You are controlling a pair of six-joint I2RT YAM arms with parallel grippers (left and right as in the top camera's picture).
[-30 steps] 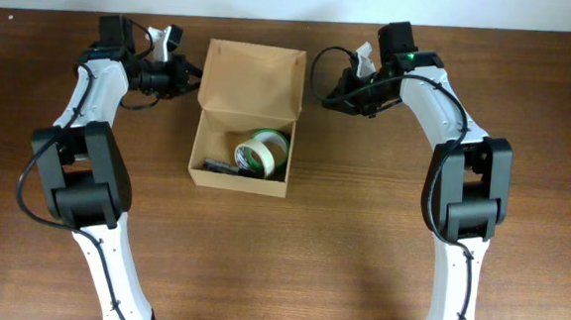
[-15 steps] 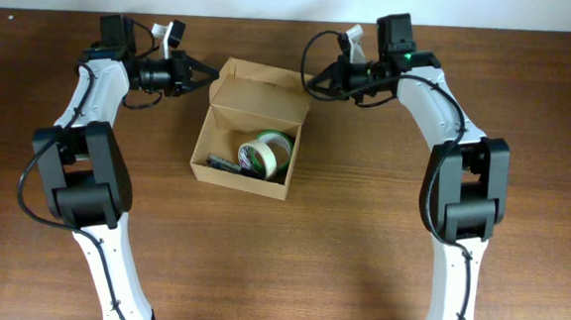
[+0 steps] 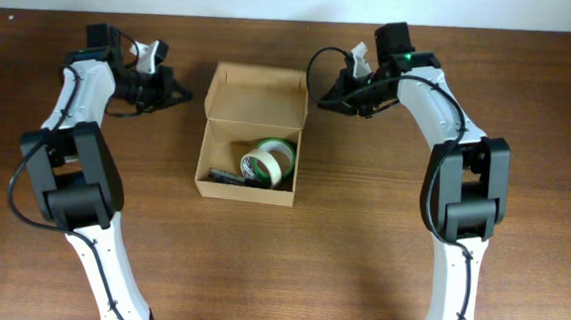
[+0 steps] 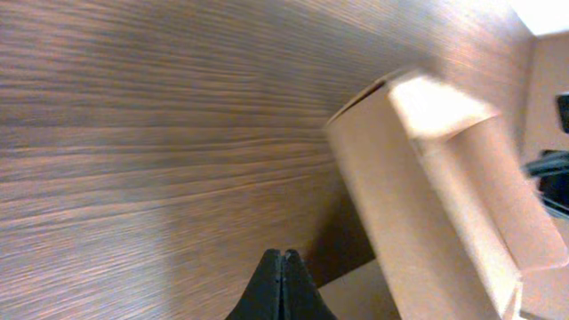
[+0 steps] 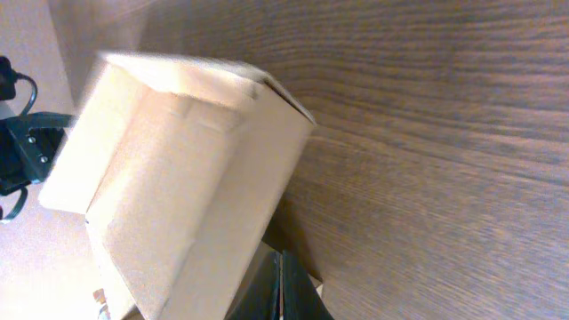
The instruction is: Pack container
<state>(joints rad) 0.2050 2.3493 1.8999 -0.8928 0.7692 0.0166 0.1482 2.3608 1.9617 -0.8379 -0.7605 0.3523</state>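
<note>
The container (image 3: pixel 255 94) is a tan cardboard box in the middle of the table, its flap lid standing open at the back. Inside lie a white tape roll (image 3: pixel 259 164), a green tape roll (image 3: pixel 280 148) and a dark flat item (image 3: pixel 223 176). My left gripper (image 3: pixel 183 95) is shut and empty, a little left of the lid. My right gripper (image 3: pixel 323 103) is shut and empty, just right of the lid. The left wrist view shows shut fingertips (image 4: pixel 282 260) beside the box wall (image 4: pixel 418 204). The right wrist view shows shut fingertips (image 5: pixel 277 262) beside the lid (image 5: pixel 169 169).
The brown wooden table (image 3: pixel 360 234) stretches around the box. A pale wall strip runs along the table's far edge (image 3: pixel 295 2). Both white arms reach in from the front, their bases at the near edge.
The left gripper has drawn back left from the lid's side; the right one has barely moved. The box has shifted slightly right and squared up; the lid stands open.
</note>
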